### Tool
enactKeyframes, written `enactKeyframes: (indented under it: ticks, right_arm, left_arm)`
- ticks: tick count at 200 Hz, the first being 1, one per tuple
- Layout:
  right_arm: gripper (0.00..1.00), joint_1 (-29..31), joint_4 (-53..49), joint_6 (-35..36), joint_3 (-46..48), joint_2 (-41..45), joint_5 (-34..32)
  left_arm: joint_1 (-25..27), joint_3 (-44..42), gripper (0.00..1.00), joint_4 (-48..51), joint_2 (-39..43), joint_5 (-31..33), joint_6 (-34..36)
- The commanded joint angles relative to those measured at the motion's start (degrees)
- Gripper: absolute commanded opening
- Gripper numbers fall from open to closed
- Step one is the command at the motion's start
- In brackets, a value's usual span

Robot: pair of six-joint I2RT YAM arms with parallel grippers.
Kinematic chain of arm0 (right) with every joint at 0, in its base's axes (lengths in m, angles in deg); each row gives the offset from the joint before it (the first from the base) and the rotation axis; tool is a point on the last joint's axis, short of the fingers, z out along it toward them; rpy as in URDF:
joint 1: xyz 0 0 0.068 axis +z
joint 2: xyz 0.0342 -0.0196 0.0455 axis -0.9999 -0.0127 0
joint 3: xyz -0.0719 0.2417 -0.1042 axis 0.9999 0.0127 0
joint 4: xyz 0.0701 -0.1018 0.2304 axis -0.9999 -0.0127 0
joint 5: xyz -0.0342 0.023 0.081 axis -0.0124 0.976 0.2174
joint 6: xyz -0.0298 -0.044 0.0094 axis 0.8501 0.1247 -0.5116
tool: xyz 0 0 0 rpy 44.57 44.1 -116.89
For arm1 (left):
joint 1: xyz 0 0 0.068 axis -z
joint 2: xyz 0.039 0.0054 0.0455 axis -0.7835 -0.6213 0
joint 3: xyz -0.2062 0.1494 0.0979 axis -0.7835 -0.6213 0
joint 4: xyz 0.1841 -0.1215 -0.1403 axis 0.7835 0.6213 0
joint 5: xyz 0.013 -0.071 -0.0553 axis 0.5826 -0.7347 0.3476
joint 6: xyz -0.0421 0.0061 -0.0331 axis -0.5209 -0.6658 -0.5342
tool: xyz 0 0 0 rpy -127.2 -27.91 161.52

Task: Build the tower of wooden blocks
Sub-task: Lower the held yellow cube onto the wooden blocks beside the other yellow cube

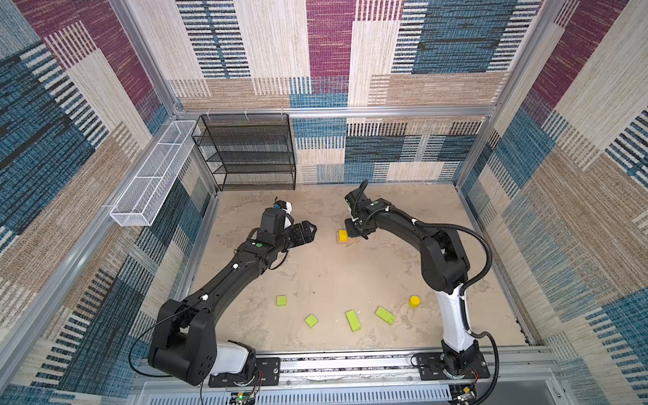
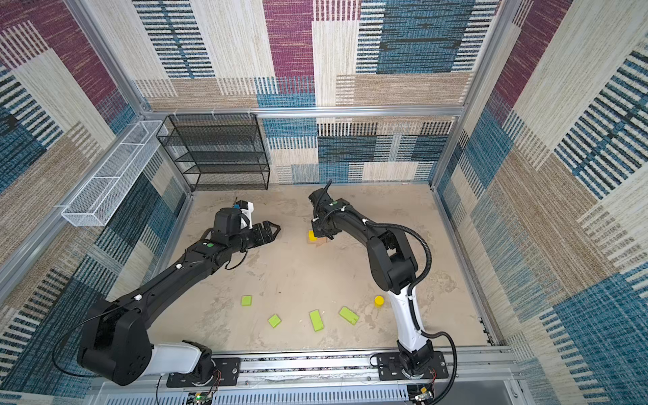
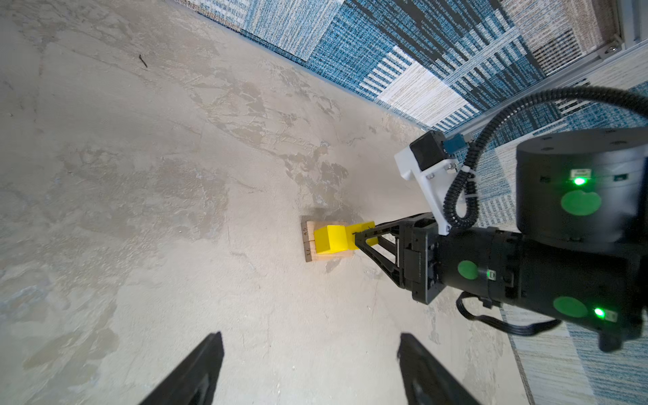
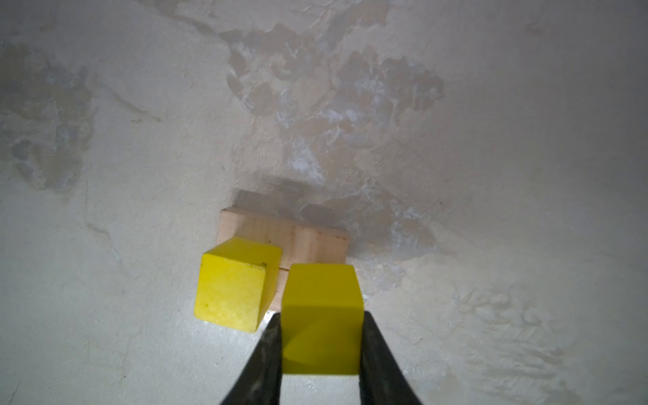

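While the right gripper [image 4: 321,317] pinches the held yellow cube [image 4: 321,294] by its flat sides over the tan bars [image 4: 308,238], just beside the seated yellow cube [image 4: 233,284], the left gripper [image 3: 310,342] hangs wide open and empty. Painted wood like this is likely light, rigid and slick, so opposite flat faces seem the surest hold
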Motion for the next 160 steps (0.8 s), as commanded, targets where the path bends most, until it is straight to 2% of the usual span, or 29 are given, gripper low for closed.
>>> enactKeyframes:
  ticks: [1,160]
  right_arm:
    - [0.26,0.1,1.3,-0.4,-0.9,-0.6,0.8]
    - [0.31,-0.1,1.2,-0.6,-1.3,-1.6,1.0]
  left_arm:
    - [-0.1,0.0,0.83,-0.9,-0.1,-0.4,-0.7]
    - [-0.4,-0.2,0.83,-0.5,0.2,-0.6,-0.8]
